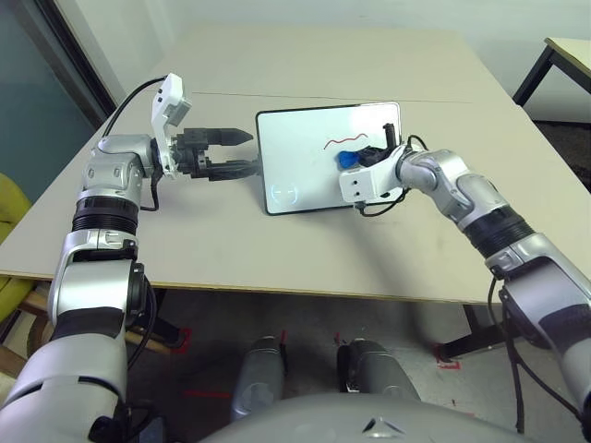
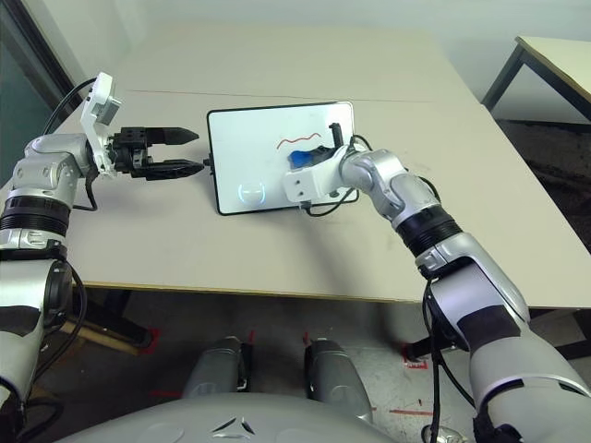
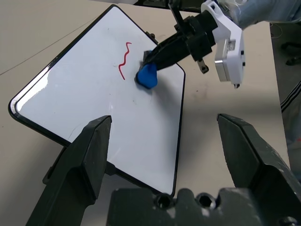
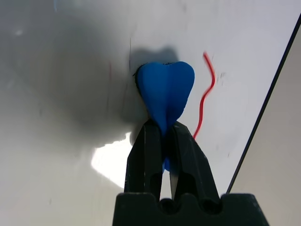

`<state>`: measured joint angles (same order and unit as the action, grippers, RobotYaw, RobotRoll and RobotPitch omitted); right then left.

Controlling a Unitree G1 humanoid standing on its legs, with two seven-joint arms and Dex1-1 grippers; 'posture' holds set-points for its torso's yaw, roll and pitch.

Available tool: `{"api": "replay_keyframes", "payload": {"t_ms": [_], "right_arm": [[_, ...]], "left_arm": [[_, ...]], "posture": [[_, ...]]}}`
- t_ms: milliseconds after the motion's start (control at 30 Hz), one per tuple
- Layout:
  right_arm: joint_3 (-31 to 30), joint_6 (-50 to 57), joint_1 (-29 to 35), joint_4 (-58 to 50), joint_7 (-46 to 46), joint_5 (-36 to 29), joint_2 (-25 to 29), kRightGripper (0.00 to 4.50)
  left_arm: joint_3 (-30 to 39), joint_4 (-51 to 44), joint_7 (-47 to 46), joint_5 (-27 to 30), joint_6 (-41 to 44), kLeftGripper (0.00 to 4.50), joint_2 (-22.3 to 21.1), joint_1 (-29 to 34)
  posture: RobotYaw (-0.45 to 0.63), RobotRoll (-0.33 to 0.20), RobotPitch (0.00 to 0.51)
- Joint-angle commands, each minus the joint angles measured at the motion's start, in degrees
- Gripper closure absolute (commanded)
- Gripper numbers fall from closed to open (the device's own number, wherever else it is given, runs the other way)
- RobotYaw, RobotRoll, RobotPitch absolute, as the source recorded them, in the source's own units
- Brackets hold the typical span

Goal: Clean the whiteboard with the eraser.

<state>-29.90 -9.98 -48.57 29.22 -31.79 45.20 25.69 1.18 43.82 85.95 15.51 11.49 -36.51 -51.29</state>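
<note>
Currently right end effector [image 4: 162, 136] pinches the eraser [image 4: 165, 94] by its narrow waist on the whiteboard [image 1: 305, 157]; could twist out. Left end effector [image 1: 235, 152] released, board unpinned, may slide.

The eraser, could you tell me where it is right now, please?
The eraser is pinched in the right gripper, against the whiteboard toward its right side, just beside the red squiggle.

Bare tabletop [image 1: 369, 65] all round whiteboard [image 1: 305, 171]; no obstacles.
</note>
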Motion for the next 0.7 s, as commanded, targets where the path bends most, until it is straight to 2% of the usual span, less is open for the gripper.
{"api": "replay_keyframes", "payload": {"t_ms": [33, 400, 700], "right_arm": [[-1.5, -0.6, -0.8, -0.6, -0.9, 0.3, -0.9, 4.50], [-1.6, -1.2, -0.6, 0.2, -0.8, 0.6, -0.9, 4.50], [-0.7, -3.5, -2.4, 5.1, 1.0, 1.0, 4.9, 4.50]], "left_arm": [[-0.4, 0.0, 0.2, -0.4, -0.1, 0.00, 0.1, -0.6], [-0.4, 0.2, 0.2, -0.5, -0.2, 0.00, -0.1, -0.7], [-0.6, 0.4, 0.3, -0.6, -0.2, 0.00, 0.1, -1.0]], "posture": [[0.16, 0.000, 0.014], [0.16, 0.000, 0.014], [0.15, 0.000, 0.017]]}}
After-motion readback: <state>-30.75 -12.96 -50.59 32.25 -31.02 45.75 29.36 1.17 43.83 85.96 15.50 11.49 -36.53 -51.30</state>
